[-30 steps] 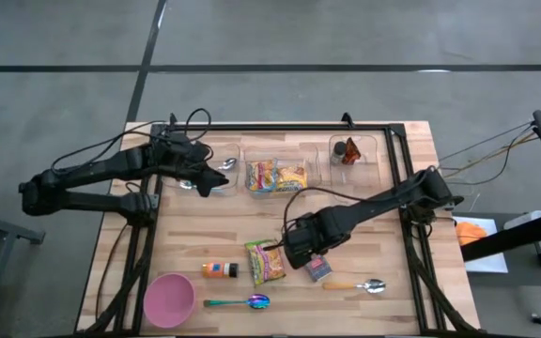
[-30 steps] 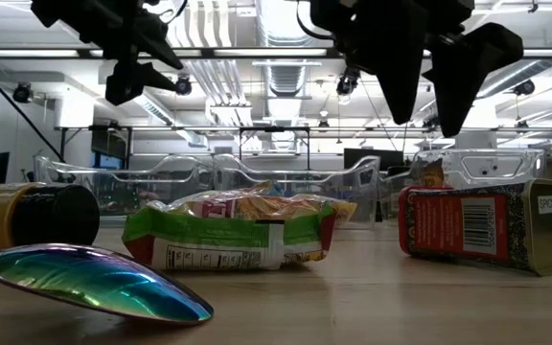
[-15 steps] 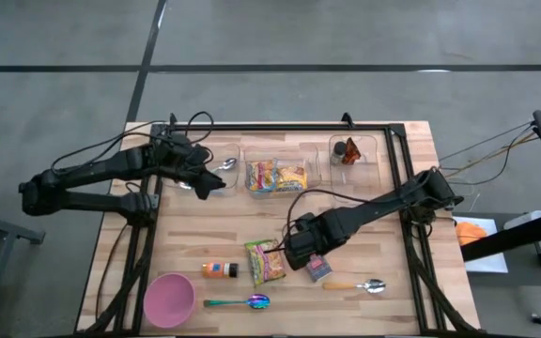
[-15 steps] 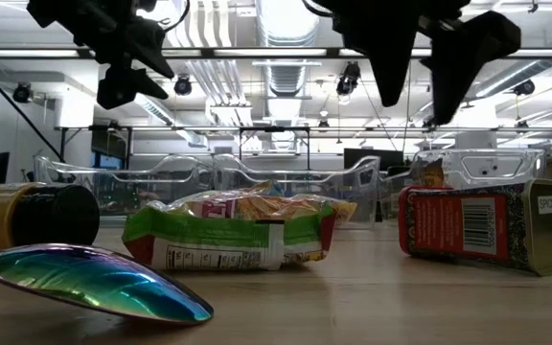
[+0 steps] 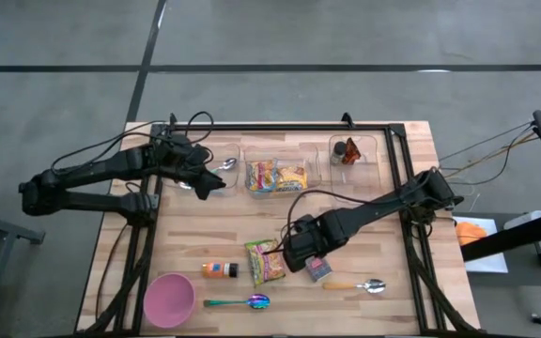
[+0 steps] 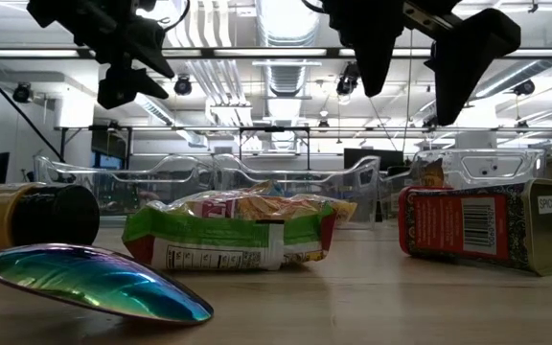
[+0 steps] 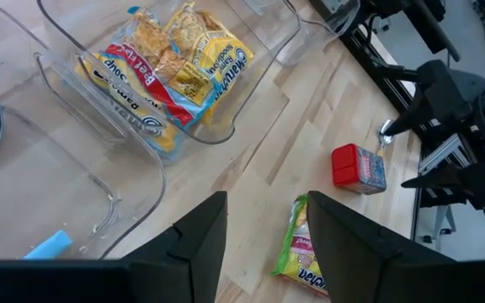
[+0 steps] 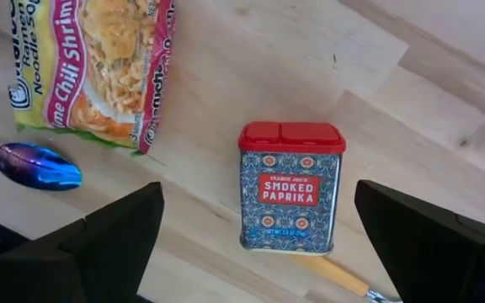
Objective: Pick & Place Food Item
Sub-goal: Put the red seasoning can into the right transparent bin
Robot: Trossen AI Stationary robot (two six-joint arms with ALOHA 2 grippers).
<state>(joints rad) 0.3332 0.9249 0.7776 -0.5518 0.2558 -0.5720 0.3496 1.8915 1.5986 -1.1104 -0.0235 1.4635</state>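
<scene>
Hovering gripper: the right gripper (image 5: 301, 255) hangs above the wooden table (image 5: 383, 235), pointing straight down, its two dark fingers (image 8: 112, 244) spread wide and grasping nothing.
Under it: a small blue-patterned paprika tin with a red lid (image 8: 291, 188) lies flat on the table, framed between the two fingers in the right wrist view and touched by neither.
Beside the tin: a green and pink ramen noodle packet (image 5: 267, 262) lies flat just beside the tin, on the side toward the left arm.
Past the packet from the tin: a small orange bottle with a dark cap (image 5: 219, 270) lies on its side near the packet.
Front edge, near the tin: a wooden-handled metal spoon (image 5: 355, 284) lies just beside the tin; an iridescent blue-purple spoon (image 5: 240, 302) and a pink round bowl (image 5: 168, 299) sit farther along toward the left arm.
Back of table, well apart from the tin: three clear plastic bins; the middle bin (image 5: 275, 175) holds yellow noodle packets (image 7: 162, 71), another bin (image 5: 353, 150) holds a dark red item, and the third bin (image 5: 222, 171) holds a metal spoon.
Waiting arm: the left gripper (image 5: 204, 183) hovers over the bin with the metal spoon, fingers (image 7: 194, 241) parted and holding nothing.
</scene>
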